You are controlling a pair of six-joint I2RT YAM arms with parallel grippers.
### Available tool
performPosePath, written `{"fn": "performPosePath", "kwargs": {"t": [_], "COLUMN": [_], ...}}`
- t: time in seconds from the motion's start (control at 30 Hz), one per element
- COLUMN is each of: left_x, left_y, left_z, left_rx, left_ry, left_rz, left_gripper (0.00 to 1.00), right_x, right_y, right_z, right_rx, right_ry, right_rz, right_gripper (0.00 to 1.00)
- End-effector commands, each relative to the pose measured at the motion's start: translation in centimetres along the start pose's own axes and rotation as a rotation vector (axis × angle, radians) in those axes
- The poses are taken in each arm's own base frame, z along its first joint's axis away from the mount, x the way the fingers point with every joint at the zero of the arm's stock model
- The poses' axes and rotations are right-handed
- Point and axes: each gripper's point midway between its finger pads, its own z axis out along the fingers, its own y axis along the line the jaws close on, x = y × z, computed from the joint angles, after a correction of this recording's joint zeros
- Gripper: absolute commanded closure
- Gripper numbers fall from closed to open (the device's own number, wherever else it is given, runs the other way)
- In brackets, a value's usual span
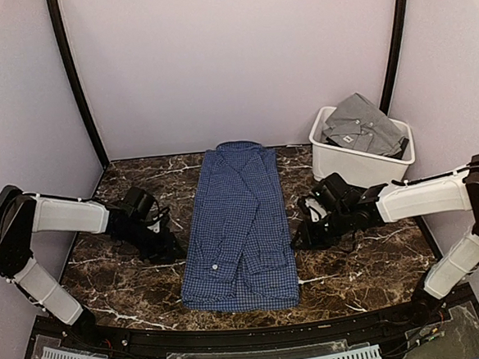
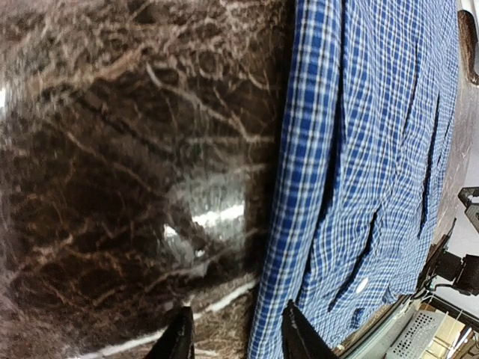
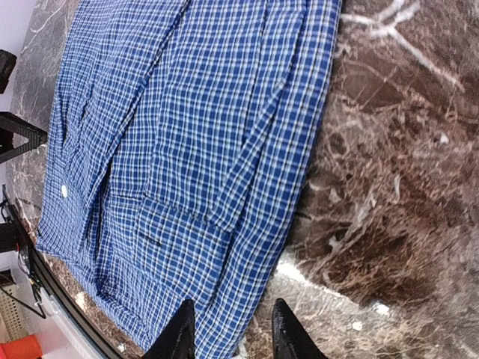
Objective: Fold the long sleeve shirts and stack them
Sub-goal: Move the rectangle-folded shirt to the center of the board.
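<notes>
- Plainly, the navy checked shirt (image 1: 241,224) lies flat on the dark marble worktop (image 1: 368,261). It is narrowed to a long strip, with its sleeves turned in over the back. Its collar is at the far end and its hem is nearest the arm bases.
- The grey shirt (image 1: 359,126) sits crumpled in a white plastic bin (image 1: 350,168), beyond the navy shirt's far right corner and well apart from it.
- The left gripper (image 2: 239,333) hangs low just beside the navy shirt's left edge, toward the hem half. Its fingers are spread and hold nothing, and the cloth's border runs up between them.
- The right gripper (image 3: 233,325) mirrors it at the navy shirt's right edge. Its fingers are also spread and empty, and they straddle the border of the cloth.
- Judging by this, the lengthwise folds are done and the crosswise fold of the navy shirt is in hand. The grey shirt has not been started.
- The next move likely calls for each gripper to pinch its side of the navy shirt near the hem. The two would then lift together and carry the hem up toward the collar.
- The two sides would need to travel evenly, or the strip may skew and the tucked sleeves may slide out.
</notes>
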Motion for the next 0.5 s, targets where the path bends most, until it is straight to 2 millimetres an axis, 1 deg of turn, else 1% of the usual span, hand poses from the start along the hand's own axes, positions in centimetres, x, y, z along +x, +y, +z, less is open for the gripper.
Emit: {"fn": "performPosePath", "kwargs": {"t": [0.0, 0.1, 0.17, 0.3, 0.4, 0.47], "left_x": [3.0, 4.6, 6.1, 7.9, 8.9, 9.7], "left_y": [-0.6, -0.9, -0.8, -1.0, -1.2, -1.4], "left_z": [-0.6, -0.6, -0.4, -0.4, -0.2, 0.1], "left_rx": [0.038, 0.063, 0.065, 0.086, 0.094, 0.098], "left_ry": [0.044, 0.081, 0.113, 0.147, 0.169, 0.189], "left_rz": [-0.013, -0.013, -0.016, -0.009, 0.0, 0.001], "left_gripper": [0.62, 0.63, 0.63, 0.63, 0.67, 0.72], "right_x": [1.7, 3.0, 3.8, 5.0, 5.7, 6.3], "right_y": [1.1, 1.3, 1.3, 1.1, 1.2, 1.4], "right_z": [0.0, 0.1, 0.3, 0.5, 0.8, 0.8], "right_rx": [-0.1, -0.132, -0.134, -0.136, -0.153, -0.169], "right_ry": [0.027, 0.055, 0.075, 0.108, 0.129, 0.144], "right_rz": [0.071, 0.088, 0.085, 0.083, 0.092, 0.099], "right_gripper": [0.68, 0.68, 0.67, 0.63, 0.62, 0.63]}}
